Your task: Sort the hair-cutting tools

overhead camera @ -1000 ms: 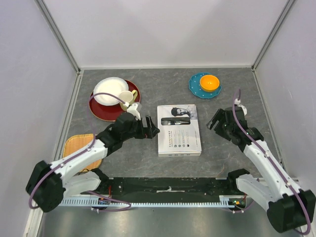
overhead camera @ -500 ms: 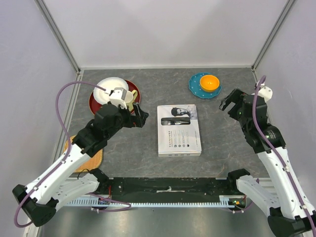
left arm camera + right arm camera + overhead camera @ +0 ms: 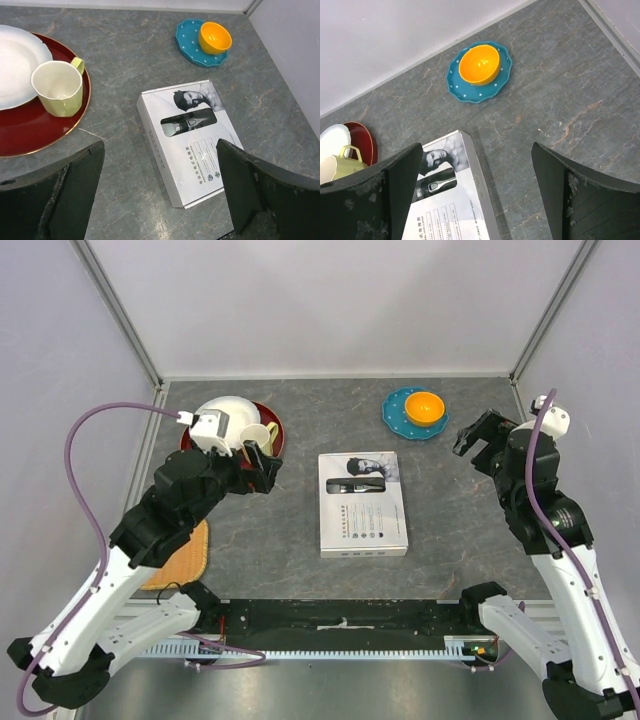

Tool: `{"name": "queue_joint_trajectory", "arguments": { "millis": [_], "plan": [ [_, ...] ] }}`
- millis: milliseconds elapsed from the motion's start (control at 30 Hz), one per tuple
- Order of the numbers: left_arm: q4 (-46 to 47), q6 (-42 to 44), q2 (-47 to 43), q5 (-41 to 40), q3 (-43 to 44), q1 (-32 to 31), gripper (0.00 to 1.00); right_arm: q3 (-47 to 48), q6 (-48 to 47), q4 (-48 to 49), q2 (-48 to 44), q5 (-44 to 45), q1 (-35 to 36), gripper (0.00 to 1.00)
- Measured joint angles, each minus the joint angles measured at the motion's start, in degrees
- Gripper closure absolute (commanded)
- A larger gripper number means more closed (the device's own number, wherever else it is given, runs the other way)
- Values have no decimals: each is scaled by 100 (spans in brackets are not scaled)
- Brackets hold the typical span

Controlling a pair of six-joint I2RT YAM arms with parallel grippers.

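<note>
A closed white cardboard box (image 3: 363, 503) lies flat in the middle of the table. Through its window shows one of the hair-cutting tools, a black-and-silver clipper (image 3: 356, 486). In the left wrist view the box (image 3: 192, 145) and the clipper (image 3: 187, 123) lie below and ahead of my left gripper (image 3: 159, 147). That gripper (image 3: 258, 465) hangs open and empty, left of the box. My right gripper (image 3: 480, 435) is raised to the right of the box, open and empty. Its wrist view shows the box's far right corner (image 3: 450, 200) beneath the gripper (image 3: 476, 150).
A red plate (image 3: 205, 465) at the back left carries a white dish (image 3: 222, 420) and a pale yellow mug (image 3: 258, 436). A teal plate (image 3: 398, 418) with an orange bowl (image 3: 424, 407) sits at the back right. An orange woven mat (image 3: 185, 562) lies near the left edge. Walls close three sides.
Both arms have lifted and drawn back from the box, the left towards the red plate, the right towards the back right. The right jaws have spread wider.
</note>
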Motion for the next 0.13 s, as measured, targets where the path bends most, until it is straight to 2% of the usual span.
{"name": "queue_joint_trajectory", "arguments": {
  "millis": [133],
  "plan": [
    [-68, 11, -76, -243, 46, 0, 0, 72, -7, 4, 7, -15, 0, 2]
  ]
}}
